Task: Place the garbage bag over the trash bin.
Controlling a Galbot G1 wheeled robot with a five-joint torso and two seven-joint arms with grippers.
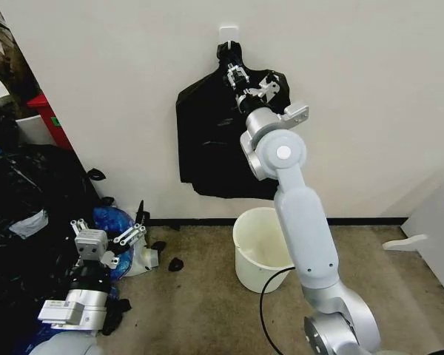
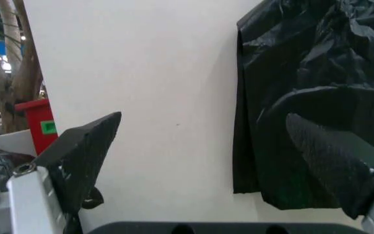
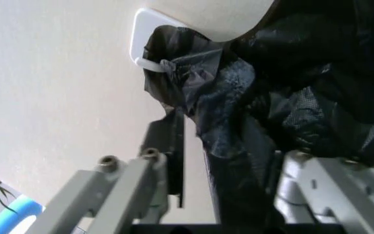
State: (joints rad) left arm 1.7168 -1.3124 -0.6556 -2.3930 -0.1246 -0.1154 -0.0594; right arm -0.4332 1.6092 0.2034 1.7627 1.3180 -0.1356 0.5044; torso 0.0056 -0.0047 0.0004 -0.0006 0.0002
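Up at top centre the black bunch of bags (image 1: pixel 211 144) hangs flat from a white wall hook (image 1: pixel 229 33), and the right gripper (image 1: pixel 246 79) sits on it, fingers spread around crinkled film, grip unconfirmed. That plastic looks feather-light, limp, slippery, so pinch one layer near the knot. Lower centre, the trash bin (image 1: pixel 263 248) waits bare; lower left, the left gripper (image 1: pixel 107 235) idles wide open.

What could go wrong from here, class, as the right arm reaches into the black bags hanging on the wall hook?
1. The right gripper, jaws open around the bags just below the knot, may pinch several layers instead of one bag.
2. Pulling could tear the thin plastic or strain the hook.
3. A freed bag may fall outside the bin; the left gripper sits low, well aside.
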